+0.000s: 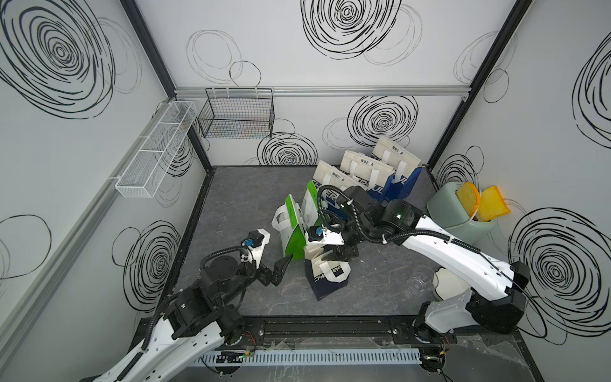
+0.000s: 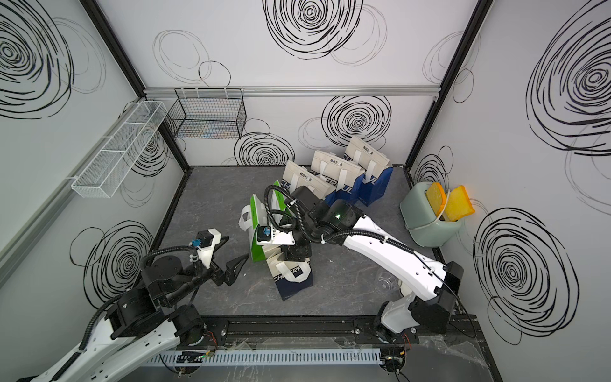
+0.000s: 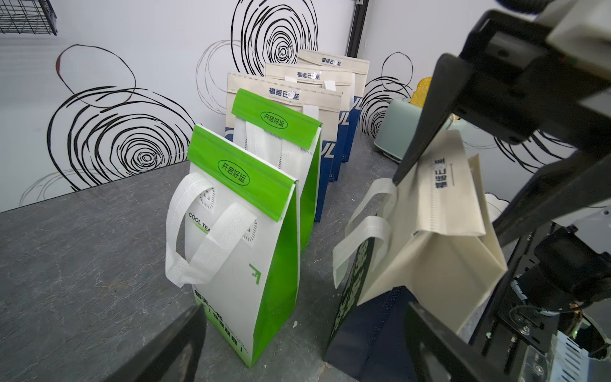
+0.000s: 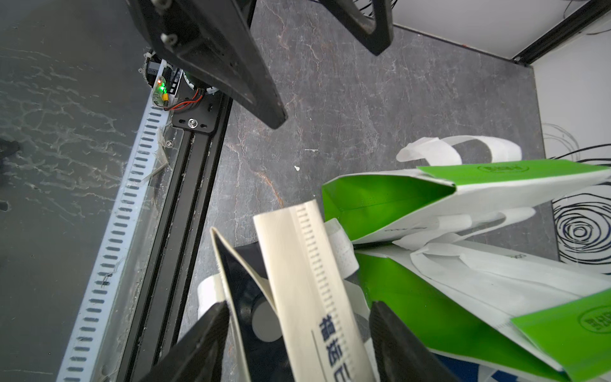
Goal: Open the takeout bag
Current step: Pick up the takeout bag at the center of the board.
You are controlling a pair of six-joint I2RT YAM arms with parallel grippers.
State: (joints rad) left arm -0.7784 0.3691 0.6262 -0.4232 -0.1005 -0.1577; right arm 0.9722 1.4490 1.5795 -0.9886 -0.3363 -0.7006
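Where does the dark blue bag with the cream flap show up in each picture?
Both top views: the navy bag stands front-centre on the table.
Left wrist: navy bag, flap raised, beside the nearest green bag.
Right wrist: its cream flap stands between the open jaws of the right gripper.
Landmark: that green bag, beside it in every view.

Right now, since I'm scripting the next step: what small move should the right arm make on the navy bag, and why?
Probably close the right fingers on the cream flap: it stands between them with gaps either side, and the navy bag is only partly open.
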